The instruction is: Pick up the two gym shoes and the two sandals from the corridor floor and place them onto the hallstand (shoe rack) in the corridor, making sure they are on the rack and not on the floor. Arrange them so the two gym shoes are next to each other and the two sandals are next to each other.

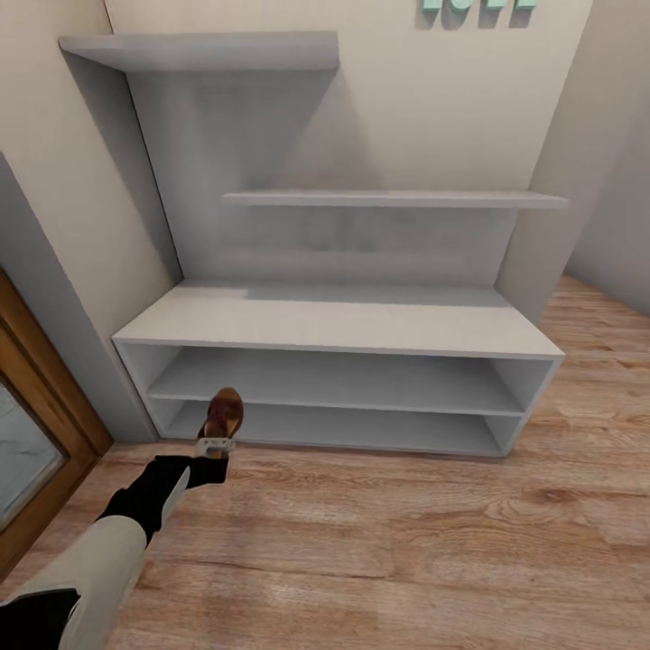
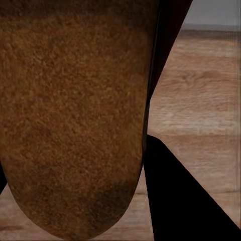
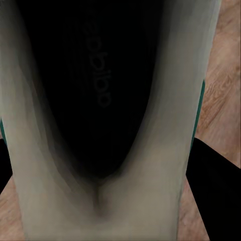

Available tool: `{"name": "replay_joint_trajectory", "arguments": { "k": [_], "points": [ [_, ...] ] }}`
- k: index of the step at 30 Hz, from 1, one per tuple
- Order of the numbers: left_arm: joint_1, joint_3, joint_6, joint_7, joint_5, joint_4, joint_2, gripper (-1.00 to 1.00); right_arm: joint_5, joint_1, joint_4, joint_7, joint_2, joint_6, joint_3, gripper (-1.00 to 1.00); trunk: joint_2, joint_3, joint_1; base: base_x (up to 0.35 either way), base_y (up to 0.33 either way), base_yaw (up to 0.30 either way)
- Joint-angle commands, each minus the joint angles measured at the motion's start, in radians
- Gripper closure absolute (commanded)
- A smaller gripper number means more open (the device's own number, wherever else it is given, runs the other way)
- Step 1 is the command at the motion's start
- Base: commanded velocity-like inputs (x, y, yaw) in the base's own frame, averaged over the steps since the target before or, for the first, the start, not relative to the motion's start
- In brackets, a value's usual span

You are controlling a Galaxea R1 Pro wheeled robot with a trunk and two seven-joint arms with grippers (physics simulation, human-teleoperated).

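A brown sandal [image 1: 222, 417] is being held in the closed left gripper [image 1: 215, 446], just in front of the shoe rack's [image 1: 343, 327] lowest shelf, above the wood floor [image 1: 406, 551]. A white sneaker [image 3: 165, 165] is being gripped by the right gripper, seen close up.

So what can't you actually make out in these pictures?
- Head view: the mint-green letters are cut off by the top edge, so unreadable.
- Head view: the left gripper holds a sandal; the sandal hides its fingertips.
- Left wrist view: the sandal's sole blocks most of the floor.
- Right wrist view: a gym shoe sits close up; its opening is too dark to see inside.
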Motion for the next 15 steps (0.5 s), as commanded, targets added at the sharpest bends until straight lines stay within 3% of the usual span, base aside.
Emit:
{"name": "replay_joint_trajectory", "arguments": {
  "k": [1,8,15],
  "points": [
    [0.000,0.007,0.007,-0.011,-0.014,-0.005,-0.001,1.00,0.002,-0.001,-0.002,0.008,0.001,0.002,-0.004,1.00,0.000,-0.001,0.000,0.000,0.000,0.000],
    [-0.001,0.002,0.023,-0.011,-0.015,-0.049,-0.035,1.00,0.006,-0.001,-0.006,0.008,0.002,0.003,-0.006,1.00,-0.014,-0.012,0.007,0.000,0.000,0.000],
    [-0.002,-0.044,0.059,-0.009,-0.016,-0.055,-0.051,1.00,0.007,-0.001,-0.007,0.008,0.002,0.002,-0.007,1.00,-0.063,-0.044,0.034,0.000,0.000,0.000]
  ]
}}
